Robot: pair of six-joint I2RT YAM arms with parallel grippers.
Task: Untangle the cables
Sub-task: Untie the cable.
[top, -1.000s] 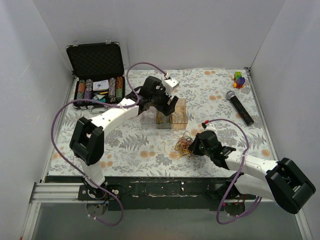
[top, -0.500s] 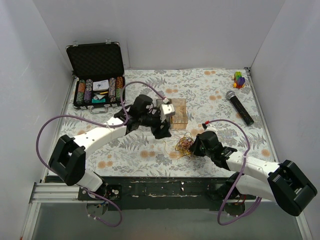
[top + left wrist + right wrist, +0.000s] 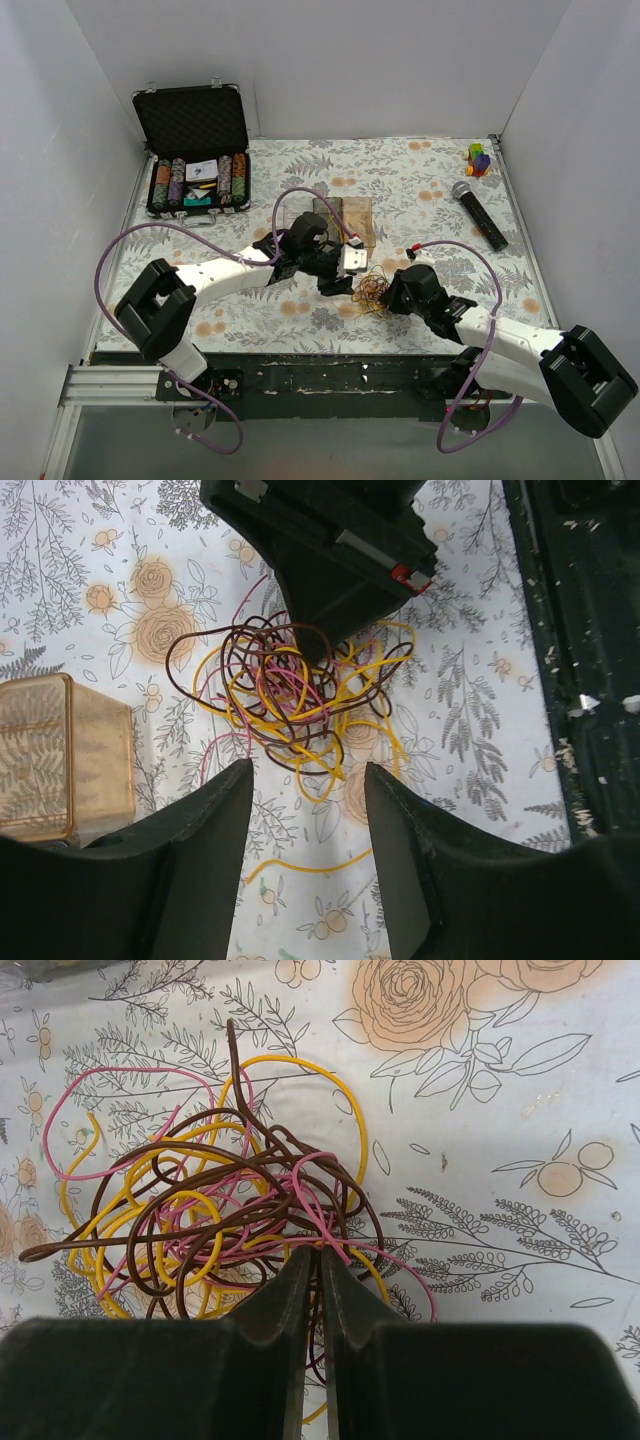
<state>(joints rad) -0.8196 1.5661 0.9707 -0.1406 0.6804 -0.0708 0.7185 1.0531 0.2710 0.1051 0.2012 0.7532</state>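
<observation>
The cables (image 3: 370,288) are a small tangle of thin yellow, pink and dark brown wires lying on the floral tablecloth near the front middle. In the right wrist view my right gripper (image 3: 315,1255) is shut on strands at the near edge of the cables (image 3: 200,1210). My left gripper (image 3: 340,283) hovers just left of the tangle. In the left wrist view the left gripper (image 3: 308,780) stands open, with only a loose yellow strand on the cloth between its fingers; the cables (image 3: 300,695) lie just beyond its tips. The right gripper (image 3: 330,550) shows as a black block behind them.
A clear amber box (image 3: 345,225) stands just behind the tangle, close to the left gripper. An open case of poker chips (image 3: 195,175) sits at the back left. A microphone (image 3: 478,213) and a small coloured toy (image 3: 479,158) lie at the right. The black front rail (image 3: 580,630) runs nearby.
My left arm has swung from above the amber box forward and down to the left side of the cables, its jaws narrowing. The right gripper has kept its hold in place.
</observation>
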